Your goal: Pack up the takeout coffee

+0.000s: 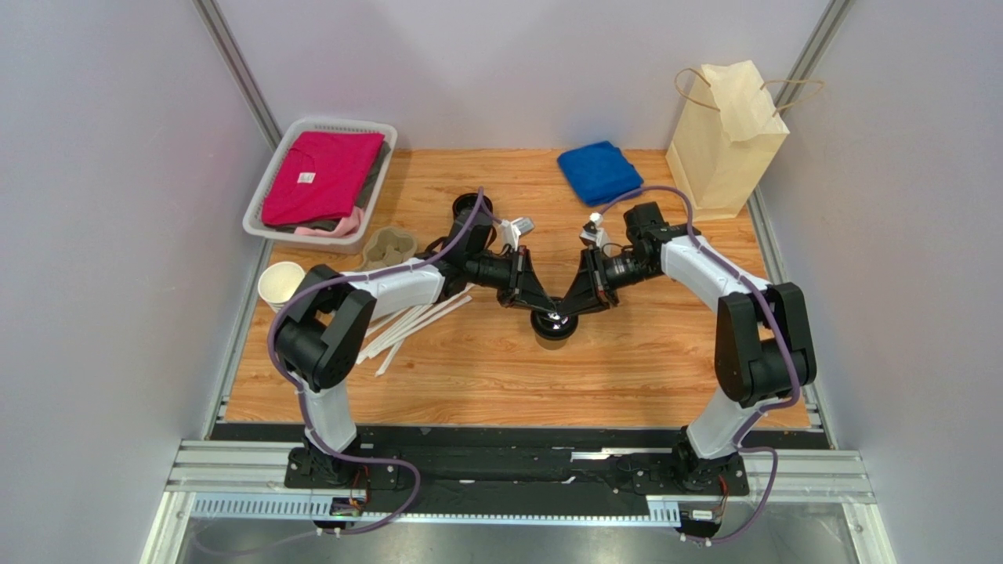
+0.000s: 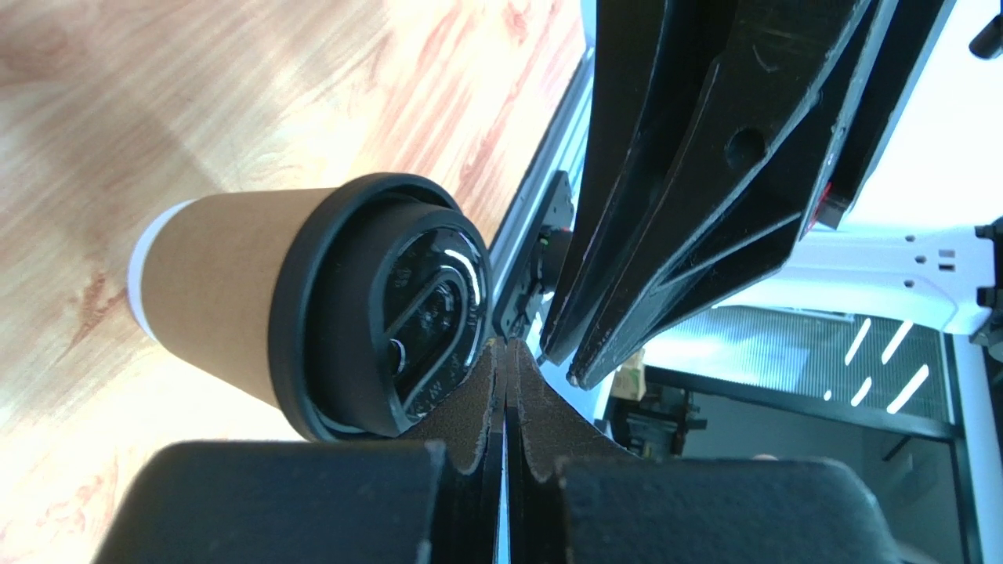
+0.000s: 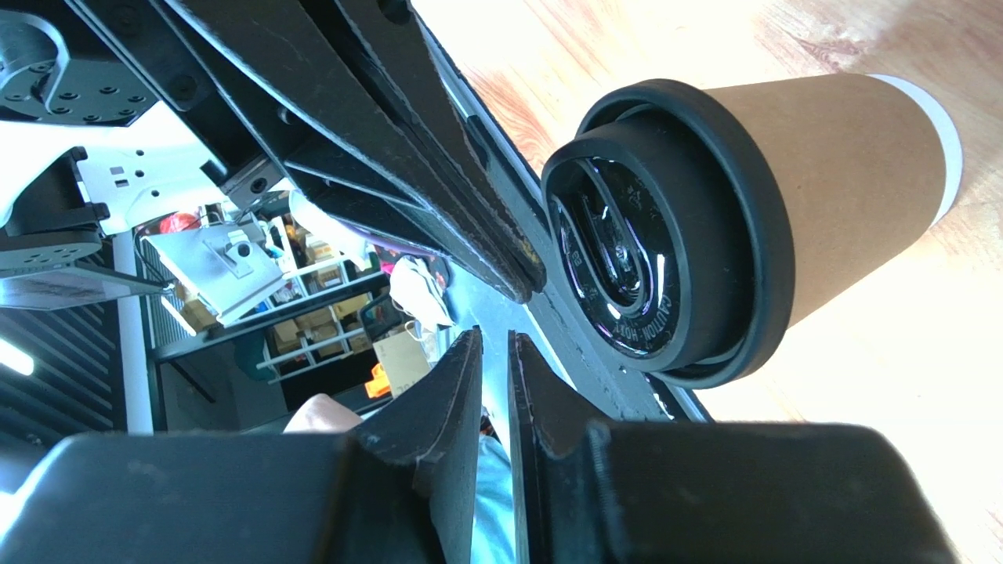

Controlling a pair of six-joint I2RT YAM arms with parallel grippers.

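Tabletop (image 1: pixel 495 382): it is carrying all the things, and the job is looking about half done.
Paper bag (image 1: pixel 721 150): it is standing upright at the far right corner, well apart from the cup. It is waiting to be filled, I think. I cannot see inside it from here.
Takeout coffee (image 1: pixel 553 328): it is standing upright in the middle of the tabletop, right under both claws. It is not sitting in the bag yet, so moving it there is the big part left to do.
Black lid (image 2: pixel 400 308): it is sitting on top of the cup and looking pushed down all the way round, as far as the two wrist views are showing. So the closing part is looking finished.
Left claw (image 2: pixel 506 358): its two fingers are pressing flat together with nothing between them. The tips are hanging just beside the rim of the lid. I cannot tell if they are touching it.
Right claw (image 3: pixel 495 350): its fingers are showing a thin gap and are holding nothing. It is hanging near the lid on the other side.
Left to do: one claw is needing to open wide, take the cup by its side and carry it over to the bag.
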